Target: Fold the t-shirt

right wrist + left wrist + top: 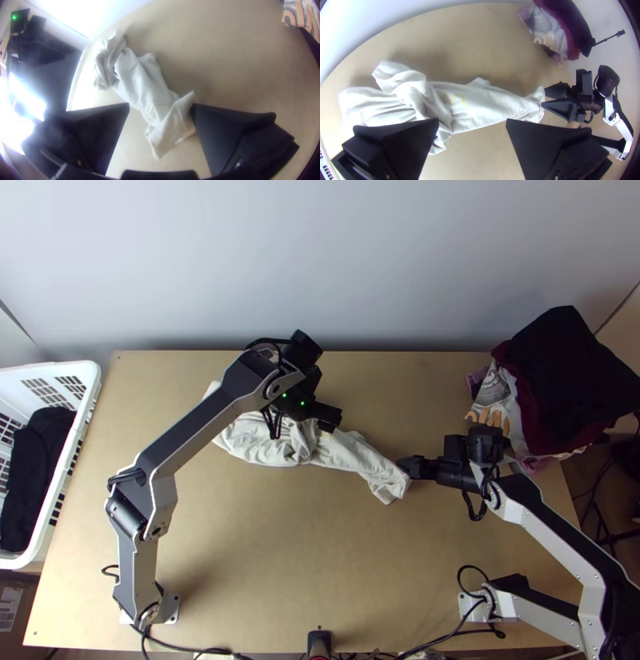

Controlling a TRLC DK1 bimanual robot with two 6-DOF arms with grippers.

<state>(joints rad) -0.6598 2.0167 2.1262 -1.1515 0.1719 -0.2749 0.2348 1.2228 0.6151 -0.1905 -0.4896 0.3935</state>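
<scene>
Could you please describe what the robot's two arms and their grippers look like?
The left arm and right arm have silver-grey links, black joints and looping black cables. Two green lights glow on the left arm. The left gripper and right gripper are black, with wide, flat, tapering fingers.

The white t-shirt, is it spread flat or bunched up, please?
Bunched: the t-shirt lies in a long, creased strip with crumpled cloth across it.

Left arm (192,426) extended; left gripper (329,420) apparently angled downward, fingers apart. Right arm (558,535) bent; right gripper (406,466) aimed inward, fingers apart.
</scene>
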